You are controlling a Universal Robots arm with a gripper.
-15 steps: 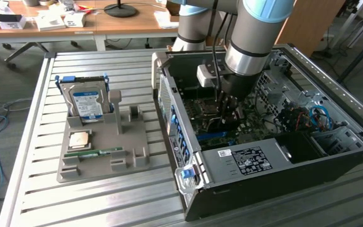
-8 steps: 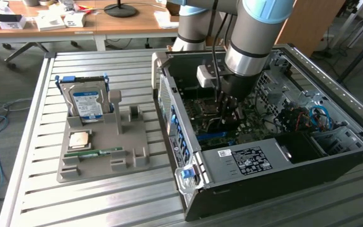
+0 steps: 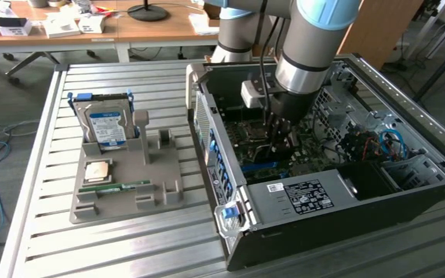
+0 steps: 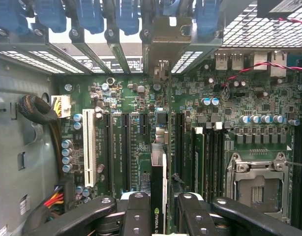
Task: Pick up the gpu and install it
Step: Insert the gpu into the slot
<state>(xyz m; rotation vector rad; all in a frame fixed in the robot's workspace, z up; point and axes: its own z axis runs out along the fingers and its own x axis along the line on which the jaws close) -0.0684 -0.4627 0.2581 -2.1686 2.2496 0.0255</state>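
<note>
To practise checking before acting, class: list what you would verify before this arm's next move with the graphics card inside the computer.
1. gpu gripped by the end effector: ok, it sits edge-on between the fingers.
2. Card parallel with the expansion slots: ok.
3. Card directly over its intended slot: cannot tell.
4. Card's connector edge seated: cannot tell, that edge is hidden.
5. Red-black wires clear of the card: ok, they lie off to one side.
6. Computer case open for the arm: ok.
</note>
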